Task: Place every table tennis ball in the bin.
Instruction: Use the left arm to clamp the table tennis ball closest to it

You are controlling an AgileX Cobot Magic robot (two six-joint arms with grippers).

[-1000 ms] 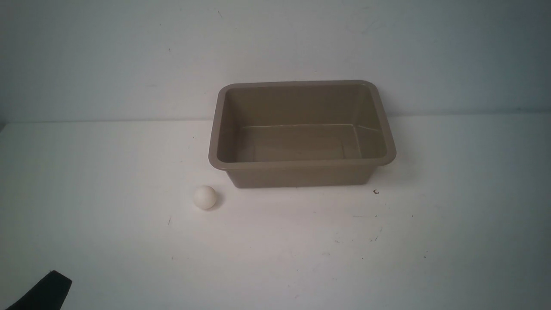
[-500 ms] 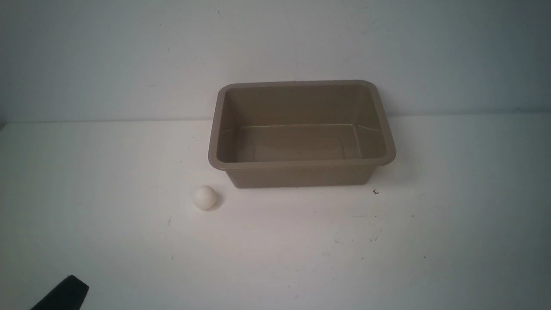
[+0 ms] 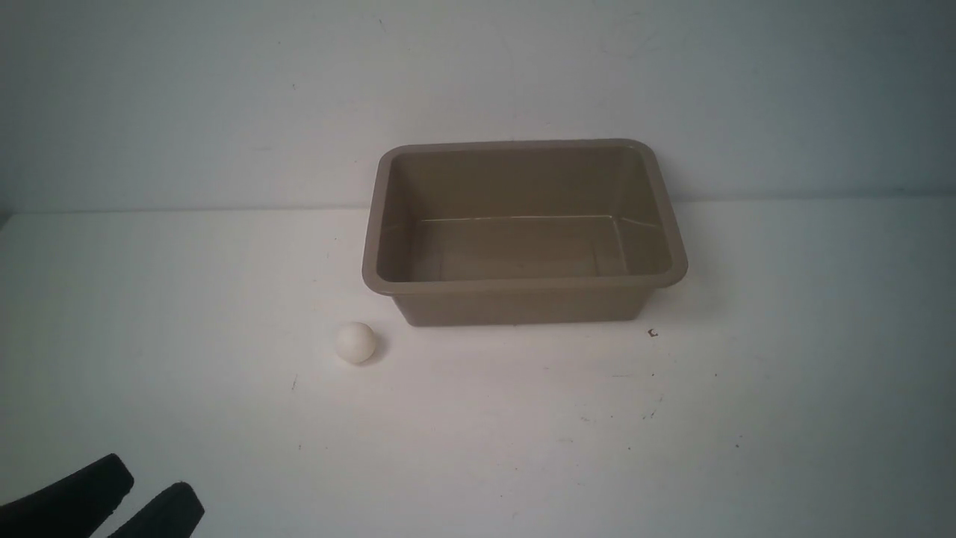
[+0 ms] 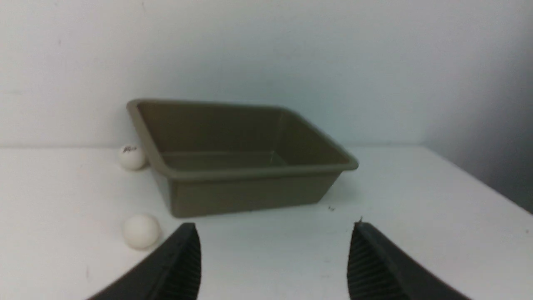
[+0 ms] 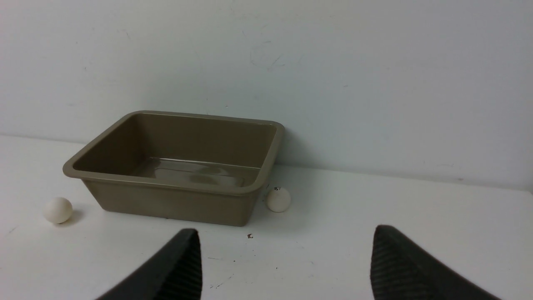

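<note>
The tan-brown bin (image 3: 523, 286) stands at the table's middle back with nothing inside. One white ball (image 3: 355, 342) lies on the table just off its front left corner. It also shows in the left wrist view (image 4: 140, 231) and the right wrist view (image 5: 58, 210). A logo ball (image 4: 131, 156) lies by the bin's (image 4: 245, 196) far left corner. Another logo ball (image 5: 278, 199) lies against the right side of the bin (image 5: 175, 204). Neither logo ball shows in the front view. My left gripper (image 3: 149, 489) is open and empty at the front left, far from the balls; it also shows in its wrist view (image 4: 273, 225). My right gripper (image 5: 285, 229) is open and empty.
The white table (image 3: 672, 433) carries a few small dark specks, one (image 3: 653, 333) near the bin's front right corner. A pale wall (image 3: 224, 97) rises right behind the bin.
My left gripper has come further into the front view from the lower left corner; both fingers now show. The bin and the ball have not moved.
</note>
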